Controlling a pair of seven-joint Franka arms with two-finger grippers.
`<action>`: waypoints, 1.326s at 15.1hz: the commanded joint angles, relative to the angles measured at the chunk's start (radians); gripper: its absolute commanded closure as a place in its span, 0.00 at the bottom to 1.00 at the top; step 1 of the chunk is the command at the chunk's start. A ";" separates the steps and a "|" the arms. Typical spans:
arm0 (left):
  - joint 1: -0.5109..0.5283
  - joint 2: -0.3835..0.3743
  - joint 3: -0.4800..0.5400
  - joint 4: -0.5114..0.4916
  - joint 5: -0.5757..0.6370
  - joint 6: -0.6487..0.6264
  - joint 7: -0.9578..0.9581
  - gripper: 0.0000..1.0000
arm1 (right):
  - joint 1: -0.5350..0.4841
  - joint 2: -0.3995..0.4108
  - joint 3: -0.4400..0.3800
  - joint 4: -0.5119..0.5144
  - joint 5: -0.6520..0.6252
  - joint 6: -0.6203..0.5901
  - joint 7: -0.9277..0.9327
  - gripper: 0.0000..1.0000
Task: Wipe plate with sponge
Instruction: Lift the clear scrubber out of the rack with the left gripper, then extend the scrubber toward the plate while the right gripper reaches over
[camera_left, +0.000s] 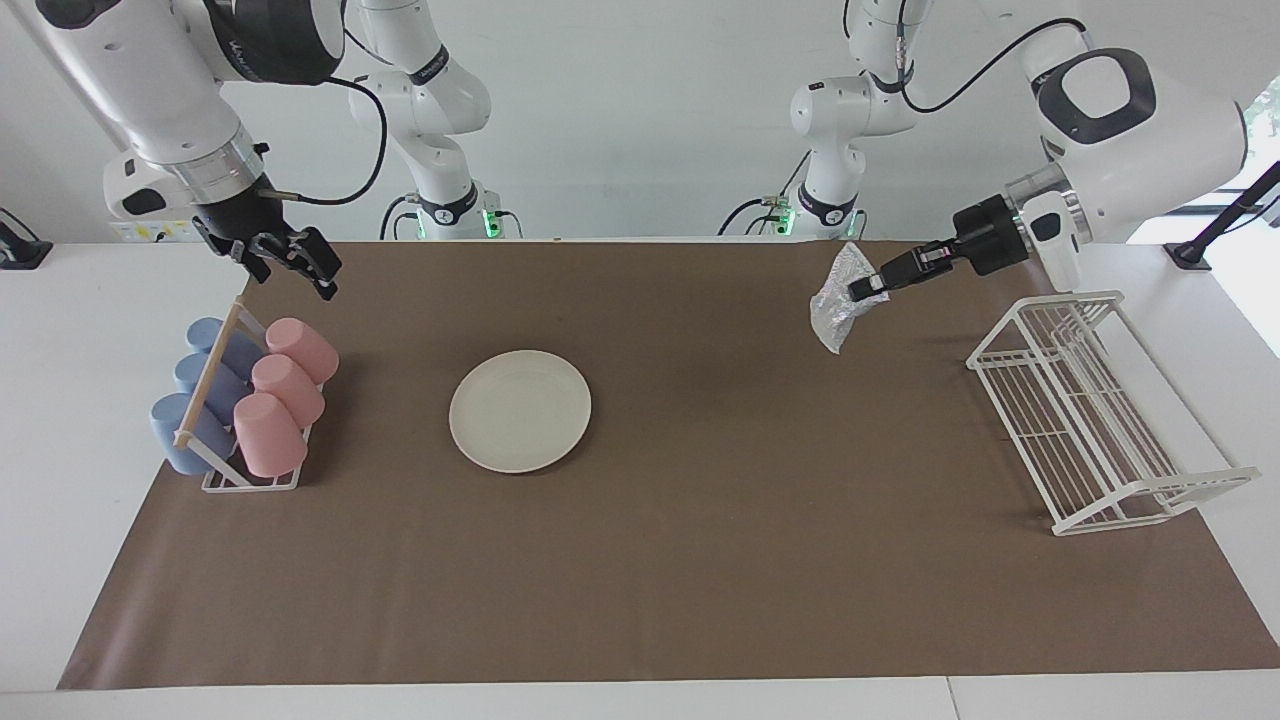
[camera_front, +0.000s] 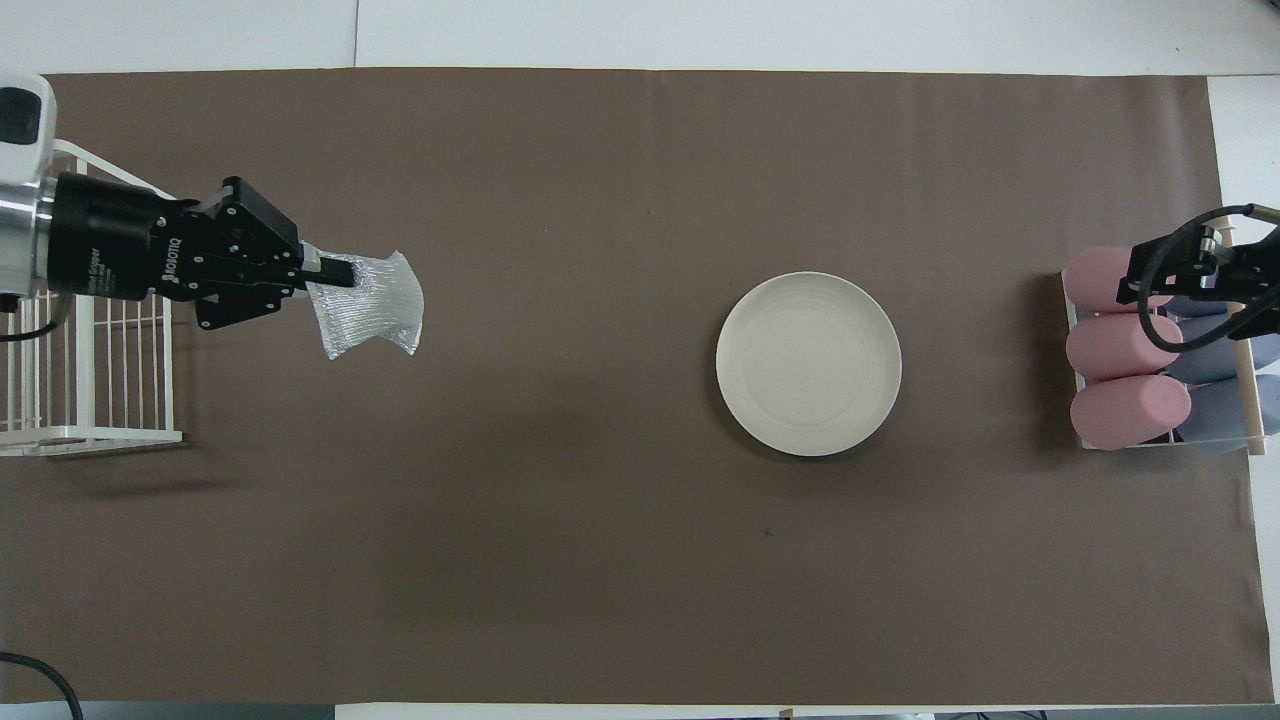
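- My left gripper (camera_left: 862, 288) (camera_front: 340, 271) was up in the air over the brown mat (camera_left: 700, 600) (camera_front: 600, 550), with its arm stretched out sideways.
- Its fingers were pinched tight on one edge of the sponge (camera_left: 835, 297) (camera_front: 366, 315).
- The sponge was shiny and wrinkly, and it hung off my fingertips without touching the mat.
- The white wire rack (camera_left: 1090, 440) (camera_front: 90, 400) sat on the mat below my left arm's wrist, at that arm's end of the table.
- The plate (camera_left: 520, 410) (camera_front: 808, 363) lay flat on the mat, well apart from my left gripper, more toward my right arm's end of the table.
- Nothing lay on the plate.
- My right gripper (camera_left: 290, 270) (camera_front: 1165, 280) waited with its fingers spread wide and nothing in them.
- It hung over the cup rack (camera_left: 215, 440) (camera_front: 1240, 340), which held pink cups (camera_left: 285, 395) (camera_front: 1120, 345) and blue cups (camera_left: 195, 400) (camera_front: 1215, 360) lying on their sides.
- The plate was near that rack, just past the pink cups.
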 joint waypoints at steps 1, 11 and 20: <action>-0.073 -0.142 0.008 -0.246 -0.161 0.132 0.105 1.00 | -0.011 -0.003 0.003 -0.005 0.020 0.001 0.051 0.00; -0.228 -0.153 0.006 -0.496 -0.646 0.237 0.619 1.00 | 0.025 -0.049 0.015 -0.103 0.015 0.042 0.472 0.00; -0.294 -0.153 0.006 -0.548 -0.768 0.267 0.645 1.00 | 0.273 -0.048 0.055 -0.079 0.063 0.050 1.088 0.00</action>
